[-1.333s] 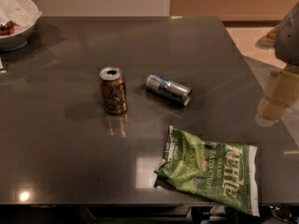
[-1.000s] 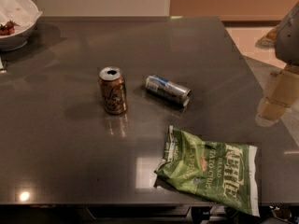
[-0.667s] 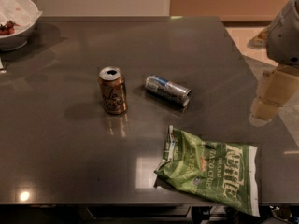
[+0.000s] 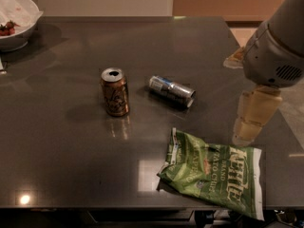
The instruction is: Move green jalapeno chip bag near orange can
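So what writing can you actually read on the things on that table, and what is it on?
"KETTLE": big white letters, running sideways on the green jalapeno chip bag.
"BRAND", "POTATO CHIPS": smaller, same bag, barely readable.
Orange can: dark script, too blurred to read.
Silver-and-blue can, lying on its side: label unreadable.
Gripper, at the right beside the bag: no text.

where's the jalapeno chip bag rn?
Camera view: the green jalapeno chip bag lies at the front right edge of the table, nearer than the tipped silver-and-blue can, apart from the orange can. The gripper hangs by the bag's far right corner.
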`<state>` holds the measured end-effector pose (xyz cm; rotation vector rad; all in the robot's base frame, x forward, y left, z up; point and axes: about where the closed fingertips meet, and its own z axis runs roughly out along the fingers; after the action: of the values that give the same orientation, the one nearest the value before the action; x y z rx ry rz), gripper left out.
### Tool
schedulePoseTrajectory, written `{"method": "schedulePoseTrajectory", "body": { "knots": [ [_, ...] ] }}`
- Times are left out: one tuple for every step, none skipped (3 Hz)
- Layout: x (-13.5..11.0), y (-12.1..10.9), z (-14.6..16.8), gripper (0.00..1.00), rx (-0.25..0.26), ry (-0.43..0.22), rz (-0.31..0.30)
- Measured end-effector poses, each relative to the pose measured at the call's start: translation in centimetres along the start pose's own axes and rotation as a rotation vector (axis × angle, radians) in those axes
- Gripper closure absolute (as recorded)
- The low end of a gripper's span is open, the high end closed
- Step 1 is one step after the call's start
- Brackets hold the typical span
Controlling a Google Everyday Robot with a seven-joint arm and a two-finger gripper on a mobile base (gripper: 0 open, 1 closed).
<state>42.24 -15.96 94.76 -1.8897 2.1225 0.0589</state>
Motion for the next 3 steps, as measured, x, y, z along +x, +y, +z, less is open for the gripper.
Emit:
{"method": "schedulePoseTrajectory", "body": {
  "knots": [
    [-0.3, 2.0, 1.6, 0.00, -0.030, 0.010, -0.053],
    [0.2, 3.8, 3.4, 0.00, -0.038, 0.033, -0.097],
    [1.0, 5.1, 5.7, 0.00, -0.045, 0.036, -0.118]
  ]
}}
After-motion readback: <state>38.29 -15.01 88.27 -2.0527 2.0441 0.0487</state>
